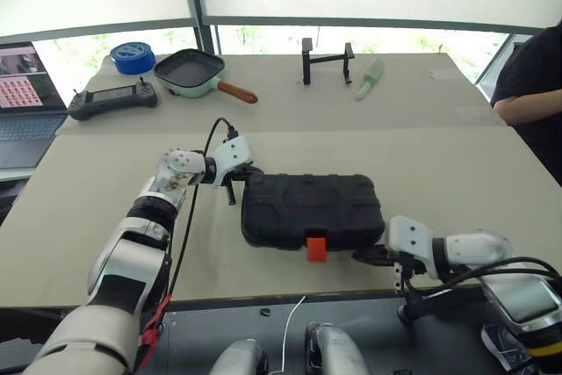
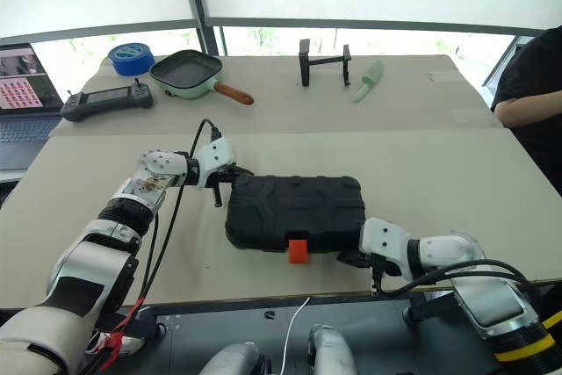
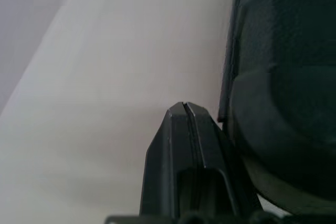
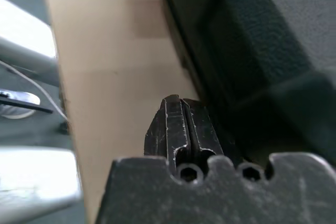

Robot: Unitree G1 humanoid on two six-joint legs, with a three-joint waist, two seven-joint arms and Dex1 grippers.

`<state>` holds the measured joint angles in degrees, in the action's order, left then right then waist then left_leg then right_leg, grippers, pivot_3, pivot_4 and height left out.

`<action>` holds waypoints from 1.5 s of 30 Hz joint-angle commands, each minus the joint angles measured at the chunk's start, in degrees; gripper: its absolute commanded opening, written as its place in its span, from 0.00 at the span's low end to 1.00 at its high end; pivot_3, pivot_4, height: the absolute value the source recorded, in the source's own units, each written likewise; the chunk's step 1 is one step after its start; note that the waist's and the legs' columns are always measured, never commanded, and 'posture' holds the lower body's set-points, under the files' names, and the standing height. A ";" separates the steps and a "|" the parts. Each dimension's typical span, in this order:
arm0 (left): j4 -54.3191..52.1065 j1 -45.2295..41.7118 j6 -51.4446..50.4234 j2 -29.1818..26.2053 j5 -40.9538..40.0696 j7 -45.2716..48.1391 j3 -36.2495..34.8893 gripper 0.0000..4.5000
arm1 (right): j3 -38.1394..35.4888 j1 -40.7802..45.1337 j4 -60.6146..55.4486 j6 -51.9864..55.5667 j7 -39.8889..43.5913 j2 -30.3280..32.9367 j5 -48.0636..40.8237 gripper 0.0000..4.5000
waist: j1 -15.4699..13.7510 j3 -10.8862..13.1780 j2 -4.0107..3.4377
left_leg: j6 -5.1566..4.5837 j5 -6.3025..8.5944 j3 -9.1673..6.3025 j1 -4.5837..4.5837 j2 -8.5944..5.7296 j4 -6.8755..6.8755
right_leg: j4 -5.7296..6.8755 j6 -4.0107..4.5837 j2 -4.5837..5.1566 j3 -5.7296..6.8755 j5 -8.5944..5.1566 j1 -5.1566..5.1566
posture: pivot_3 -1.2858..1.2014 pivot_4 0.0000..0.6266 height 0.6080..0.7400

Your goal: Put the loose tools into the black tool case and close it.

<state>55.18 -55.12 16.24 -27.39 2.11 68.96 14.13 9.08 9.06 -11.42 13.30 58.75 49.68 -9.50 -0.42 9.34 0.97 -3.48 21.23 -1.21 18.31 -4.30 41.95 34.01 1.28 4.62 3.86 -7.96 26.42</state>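
The black tool case (image 1: 312,208) lies shut in the middle of the near table, its orange latch (image 1: 316,248) on the front side facing me. My left gripper (image 1: 248,173) is shut, its tip at the case's far left corner; in the left wrist view the closed fingers (image 3: 184,109) sit beside the case wall (image 3: 283,103). My right gripper (image 1: 369,255) is shut and rests low at the case's near right corner, next to the case edge (image 4: 247,66). Neither gripper holds anything. The loose tools are out of view.
On the far table stand a green-rimmed pan (image 1: 190,72), a blue tape roll (image 1: 133,56), a handheld controller (image 1: 112,98), a black stand (image 1: 327,61) and a pale green brush (image 1: 369,78). A laptop (image 1: 26,94) is at the left, a person's arm (image 1: 531,85) at the right.
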 commanded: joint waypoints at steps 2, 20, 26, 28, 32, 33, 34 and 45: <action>-12.77 5.54 -1.05 -1.80 -4.95 11.34 -0.33 0.01 | -4.06 6.92 7.97 -3.26 -6.12 -1.70 3.85 0.00 | 0.01 0.00 -0.01 | 0.04 -0.03 0.03 -0.03 0.05 0.00 | 0.04 0.06 -0.04 -0.06 0.04 0.00 | 0.52 0.24 1.00; -38.39 8.65 -20.78 0.94 -9.10 10.31 4.26 0.01 | -16.56 -3.12 -11.12 11.52 0.91 3.57 -13.40 0.00 | -0.56 -0.03 -0.10 | 0.02 -0.02 -0.17 0.28 0.12 0.45 | -0.01 0.08 -0.18 -0.01 0.21 -0.01 | 0.52 0.24 1.00; -28.14 8.03 -5.97 1.91 0.04 8.35 10.78 0.01 | -9.54 -1.41 -10.75 12.95 -1.69 1.38 -9.44 0.00 | -0.56 -0.08 -0.13 | 0.01 -0.02 -0.09 0.04 0.17 0.23 | -0.02 0.09 -0.20 -0.13 0.18 -0.10 | 0.52 0.24 1.00; -26.92 7.60 -5.29 2.27 -0.26 8.35 10.53 0.01 | -7.21 -1.45 -9.50 13.16 -2.59 1.48 -7.03 0.00 | -0.59 -0.12 -0.13 | 0.01 -0.02 -0.08 0.00 0.17 0.26 | -0.02 0.09 -0.19 -0.14 0.19 -0.16 | 0.52 0.24 1.00; -26.59 7.07 -4.97 2.86 -1.23 8.59 10.06 0.01 | -4.65 -1.53 -6.45 11.97 -5.13 -0.57 -3.91 0.00 | -0.61 -0.16 -0.10 | -0.01 -0.01 -0.08 -0.03 0.17 0.27 | 0.00 0.09 -0.19 -0.15 0.19 -0.19 | 0.52 0.24 1.00; -26.75 7.06 -5.04 3.03 -1.45 8.59 9.95 0.01 | -4.41 -1.24 -5.62 11.34 -5.81 -1.26 -3.16 0.00 | -0.62 -0.17 -0.12 | -0.01 -0.02 -0.09 -0.03 0.17 0.26 | 0.00 0.09 -0.20 -0.15 0.18 -0.19 | 0.52 0.24 1.00; -26.92 7.07 -4.97 3.24 -1.67 8.59 9.85 0.01 | -4.34 -1.01 -4.87 10.98 -6.42 -1.89 -2.67 0.00 | -0.62 -0.17 -0.12 | -0.01 -0.02 -0.08 -0.03 0.16 0.26 | 0.01 0.09 -0.20 -0.15 0.18 -0.18 | 0.52 0.24 1.00; -27.77 7.38 -4.39 3.40 -1.76 8.71 9.20 0.01 | -21.23 -3.19 -16.44 22.55 2.19 3.11 -25.26 0.00 | -1.16 -0.19 -0.14 | -0.03 -0.01 -0.09 0.00 0.17 0.24 | -0.03 0.09 -0.23 -0.13 0.18 -0.17 | 0.52 0.24 1.00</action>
<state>25.87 -48.89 12.10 -23.47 -1.79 77.06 21.74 -8.82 4.70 -25.13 33.00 60.86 52.42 -30.10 -1.58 9.15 0.83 -3.52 21.22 -1.32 18.31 -4.13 42.20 33.98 1.37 4.39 3.73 -7.77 26.23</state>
